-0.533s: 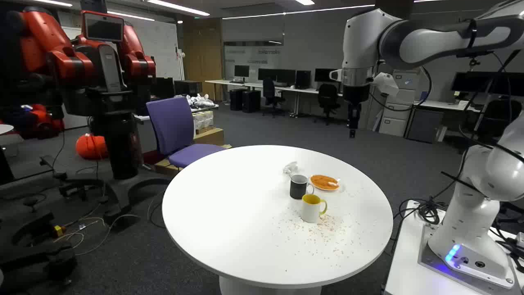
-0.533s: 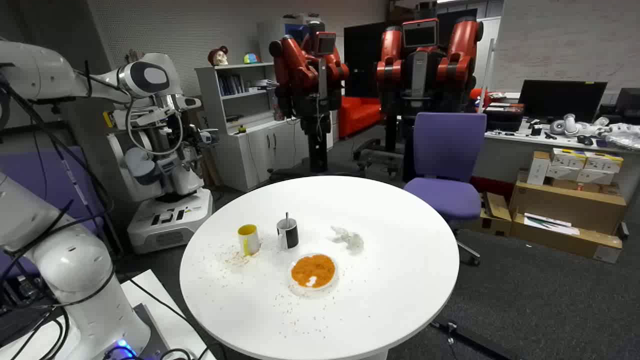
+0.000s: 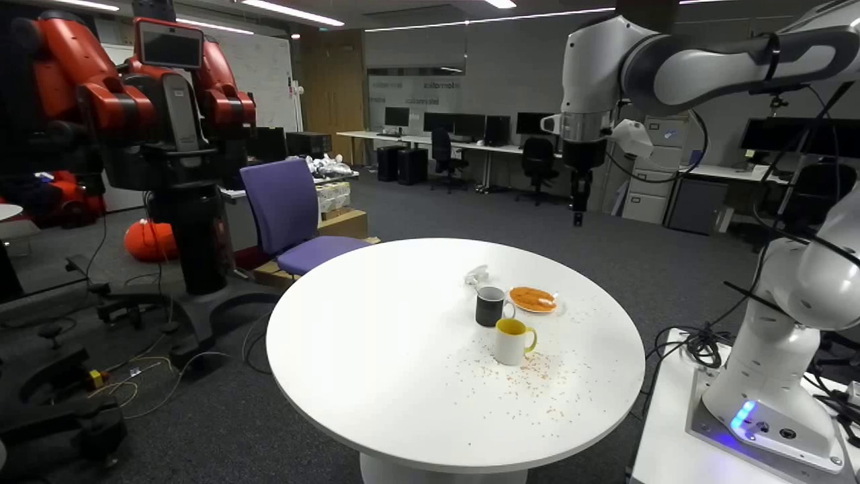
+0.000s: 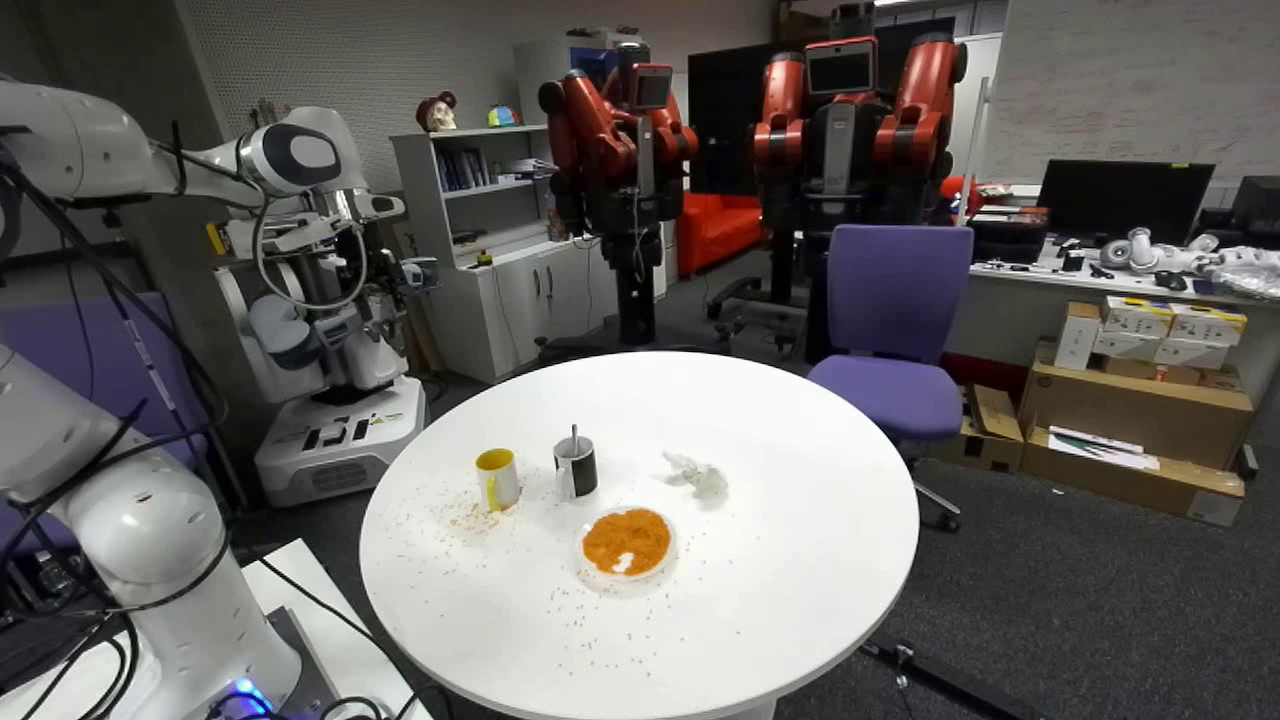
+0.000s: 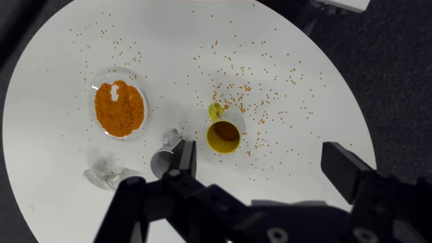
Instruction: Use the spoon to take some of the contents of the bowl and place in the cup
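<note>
The bowl is a shallow round dish (image 5: 114, 92) full of orange grains with one bare pale patch; it also shows in both exterior views (image 4: 625, 562) (image 3: 545, 302). The white mug with yellow inside (image 5: 223, 145) stands upright, with orange contents at its bottom. The dark mug (image 4: 582, 475) stands between it and the bowl. The spoon (image 4: 574, 433) stands in the dark mug; only its handle end shows. My gripper (image 5: 260, 153) is open and empty, high above the table (image 3: 578, 216). Its left finger partly covers the dark mug in the wrist view.
A crumpled clear plastic piece (image 4: 698, 478) lies beside the bowl. Orange grains are scattered around the yellow mug and the bowl on the round white table (image 3: 349, 349). A purple chair (image 4: 890, 390) stands at the table's edge.
</note>
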Available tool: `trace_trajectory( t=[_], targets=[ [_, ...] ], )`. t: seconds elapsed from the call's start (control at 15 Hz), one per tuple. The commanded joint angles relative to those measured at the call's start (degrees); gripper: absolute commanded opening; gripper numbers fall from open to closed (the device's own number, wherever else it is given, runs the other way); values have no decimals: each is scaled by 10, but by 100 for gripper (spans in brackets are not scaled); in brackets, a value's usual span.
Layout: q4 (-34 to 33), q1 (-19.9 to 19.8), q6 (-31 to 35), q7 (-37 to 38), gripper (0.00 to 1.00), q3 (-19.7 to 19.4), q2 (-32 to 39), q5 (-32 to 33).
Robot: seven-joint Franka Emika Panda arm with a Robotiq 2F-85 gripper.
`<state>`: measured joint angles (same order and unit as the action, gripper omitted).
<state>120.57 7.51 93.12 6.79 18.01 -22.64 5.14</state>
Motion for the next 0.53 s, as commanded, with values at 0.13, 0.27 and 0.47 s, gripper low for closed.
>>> trace_trajectory(
  t=[0.13,0.27,0.47],
  targets=[
    [-26,-30,-36,70,100,-18,89,135],
    [-55,-41,-44,99,100,-28,152,181],
    [-125,-37,-55,146,100,-48,259,224]
  ],
)
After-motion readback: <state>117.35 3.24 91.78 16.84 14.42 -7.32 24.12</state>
